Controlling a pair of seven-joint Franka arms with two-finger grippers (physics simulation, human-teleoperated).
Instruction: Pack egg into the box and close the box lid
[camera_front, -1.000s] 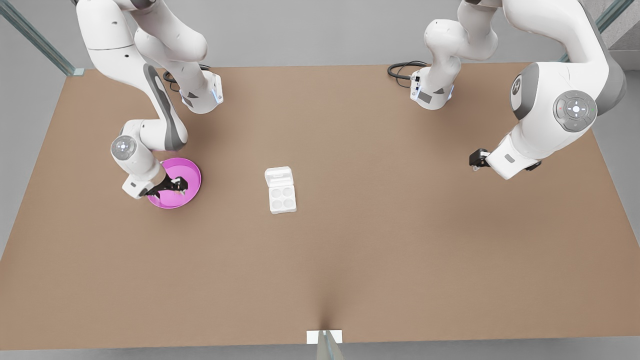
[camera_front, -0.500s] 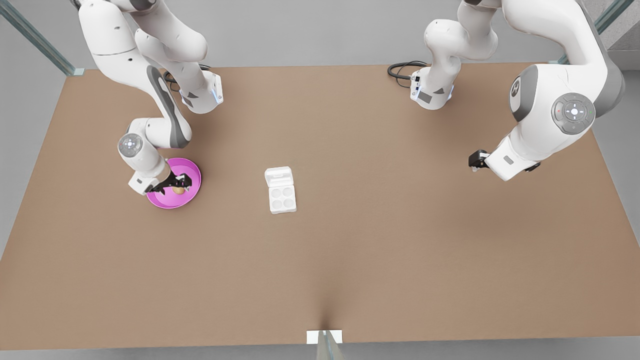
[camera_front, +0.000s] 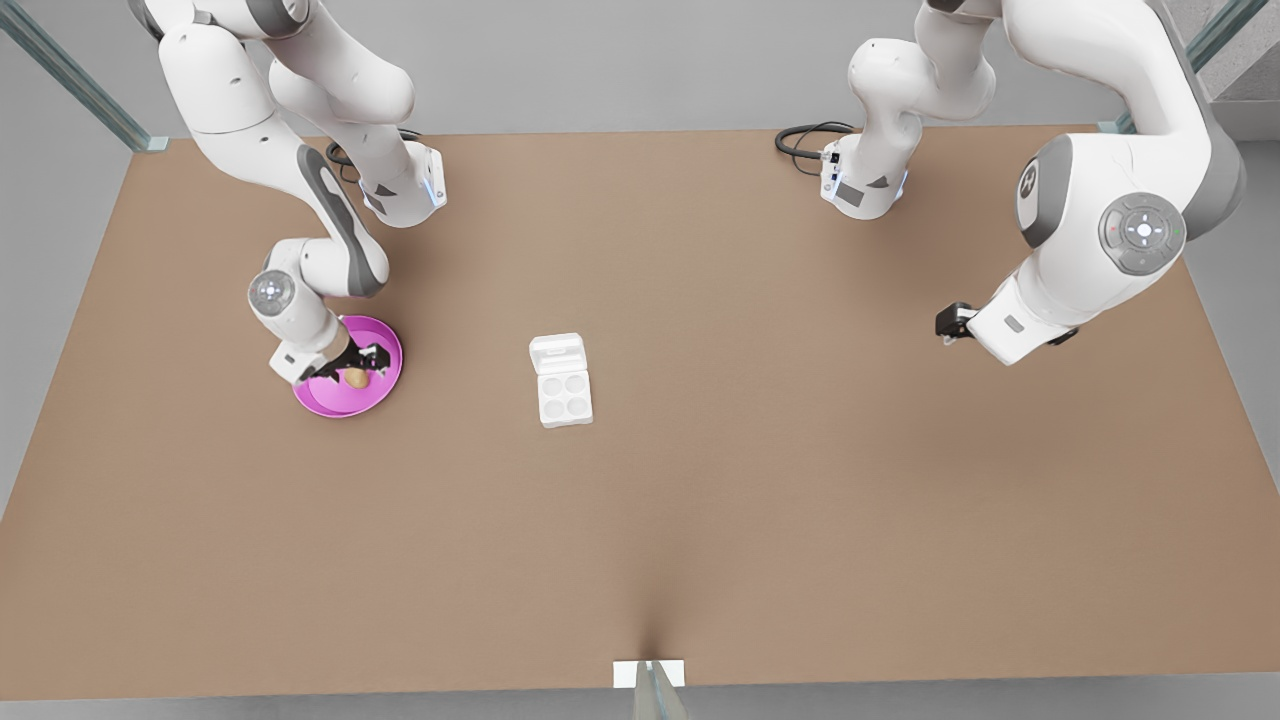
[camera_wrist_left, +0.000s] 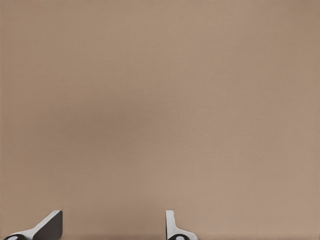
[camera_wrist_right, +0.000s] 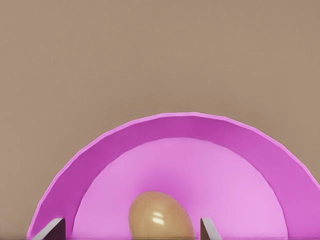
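Observation:
The tan egg (camera_front: 355, 378) (camera_wrist_right: 161, 216) lies in a round pink plate (camera_front: 325, 400) (camera_wrist_right: 190, 135) at the front view's left. My right gripper (camera_front: 352, 368) (camera_wrist_right: 130, 227) is low over the plate and open. One fingertip stands on each side of the egg, with gaps showing. The white box (camera_front: 565, 397) sits mid-table with four bare cups, and its box lid (camera_front: 557, 353) is folded back flat behind them. My left gripper (camera_front: 950, 322) (camera_wrist_left: 111, 227) hangs open over bare table at the front view's right, far from the box.
Both arm bases (camera_front: 400, 190) (camera_front: 862, 180) stand at the table's far edge, with a black cable (camera_front: 805, 138) beside each. A wide stretch of brown tabletop (camera_front: 640, 540) lies between the plate, the box and the near edge.
The right gripper has shifted a little over the plate and the egg has come into view between its fingers. The left arm has barely drifted.

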